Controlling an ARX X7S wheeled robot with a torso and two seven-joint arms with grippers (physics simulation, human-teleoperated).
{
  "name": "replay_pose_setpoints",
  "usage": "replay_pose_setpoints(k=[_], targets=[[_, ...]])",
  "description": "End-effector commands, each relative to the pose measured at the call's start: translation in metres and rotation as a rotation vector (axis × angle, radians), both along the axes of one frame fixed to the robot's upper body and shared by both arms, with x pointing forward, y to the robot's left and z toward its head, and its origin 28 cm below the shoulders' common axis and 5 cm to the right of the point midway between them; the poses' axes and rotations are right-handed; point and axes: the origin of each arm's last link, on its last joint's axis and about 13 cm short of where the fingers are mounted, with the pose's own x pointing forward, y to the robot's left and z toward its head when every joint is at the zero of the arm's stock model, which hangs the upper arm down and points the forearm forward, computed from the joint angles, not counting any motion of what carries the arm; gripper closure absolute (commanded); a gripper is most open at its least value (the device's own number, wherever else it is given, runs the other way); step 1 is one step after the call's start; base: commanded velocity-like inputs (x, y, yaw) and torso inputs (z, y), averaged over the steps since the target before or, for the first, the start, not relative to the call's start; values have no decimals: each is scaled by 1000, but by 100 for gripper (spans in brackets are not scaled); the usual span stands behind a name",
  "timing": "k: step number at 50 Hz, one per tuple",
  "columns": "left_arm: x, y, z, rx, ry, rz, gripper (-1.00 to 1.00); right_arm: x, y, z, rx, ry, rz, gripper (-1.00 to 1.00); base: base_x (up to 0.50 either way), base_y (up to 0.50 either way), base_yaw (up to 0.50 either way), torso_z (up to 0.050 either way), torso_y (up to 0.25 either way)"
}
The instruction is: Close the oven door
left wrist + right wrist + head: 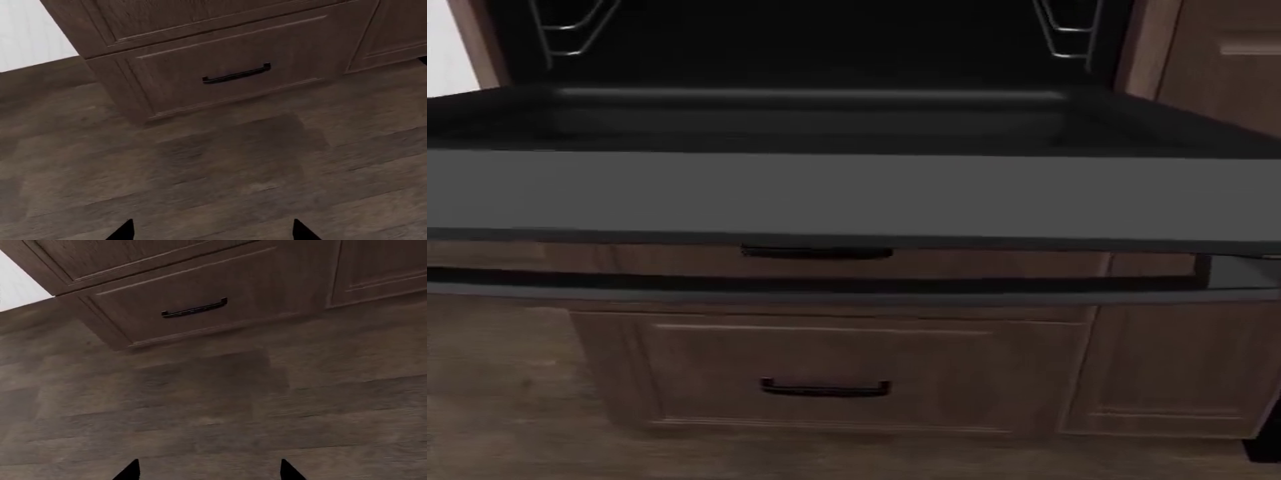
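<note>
The oven door (854, 190) hangs open and lies flat across the head view, its dark grey inner face up. Behind it is the dark oven cavity with wire rack rails (567, 30). Neither arm shows in the head view. In the left wrist view my left gripper (212, 232) is open over the wooden floor, only its two black fingertips (123, 231) showing. My right gripper (208, 472) is likewise open above the floor, with nothing between its fingertips (288, 471). The oven door does not appear in either wrist view.
Below the oven door is a brown wooden drawer (827, 370) with a black handle (825, 389), also seen as drawer (227, 70) and drawer (193, 295). Cabinet panels (1168, 370) flank it. A dark wooden floor (220, 170) spreads in front; a white wall (30, 30) is at the side.
</note>
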Motion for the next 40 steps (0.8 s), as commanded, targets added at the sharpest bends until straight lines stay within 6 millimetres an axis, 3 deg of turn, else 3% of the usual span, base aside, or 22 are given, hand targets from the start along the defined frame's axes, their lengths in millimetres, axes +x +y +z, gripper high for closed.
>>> replay_pose_setpoints(k=[1,16,40], targets=[[0,1,-1,4,-4,1,-100,0,1,1,3,-5,1,-100,207,215,0,0,0],[-1,0,1,9,-12,-5,-100,0,0,0,20,-9,-8,-100,207,212,0,0,0],[-1,0,0,9,-10,-5,-100,1,-1,1,32,-11,-21,-100,207,3,0,0,0]])
